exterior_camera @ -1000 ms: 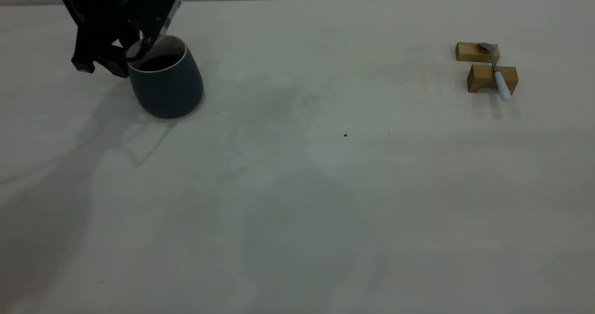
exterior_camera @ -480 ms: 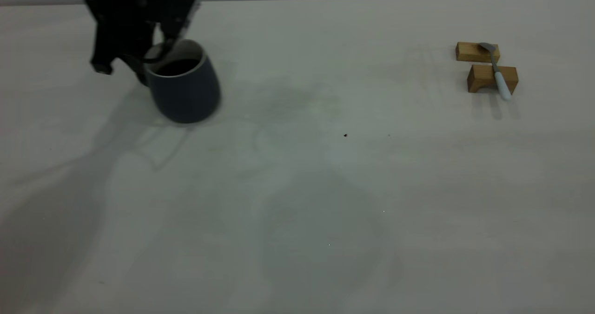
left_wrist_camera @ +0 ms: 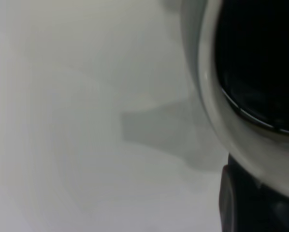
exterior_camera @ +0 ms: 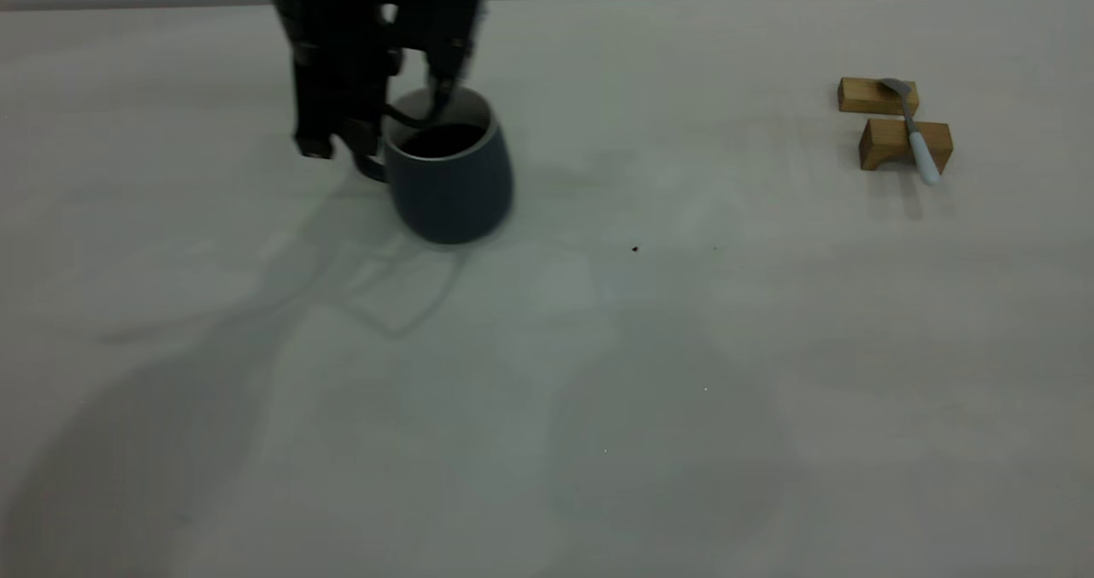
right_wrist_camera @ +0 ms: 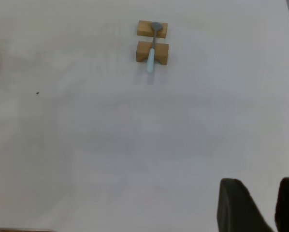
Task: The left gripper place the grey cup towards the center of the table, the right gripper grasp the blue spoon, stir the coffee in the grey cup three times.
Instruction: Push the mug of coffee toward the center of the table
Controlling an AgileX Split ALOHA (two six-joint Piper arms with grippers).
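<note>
The grey cup stands upright on the table, left of the middle, with dark coffee inside. My left gripper is shut on the cup's handle from above, beside the rim. In the left wrist view the white rim and the coffee fill one side, with a black finger against the rim. The blue spoon lies across two wooden blocks at the far right. My right gripper hovers well short of the spoon, open and holding nothing.
Two small wooden blocks carry the spoon, its bowl on the farther one. A tiny dark speck lies near the table's middle. The arm's shadow falls across the table's front left.
My left gripper has carried the cup to the right, from the far left towards the middle. The spoon and the blocks have not moved.
</note>
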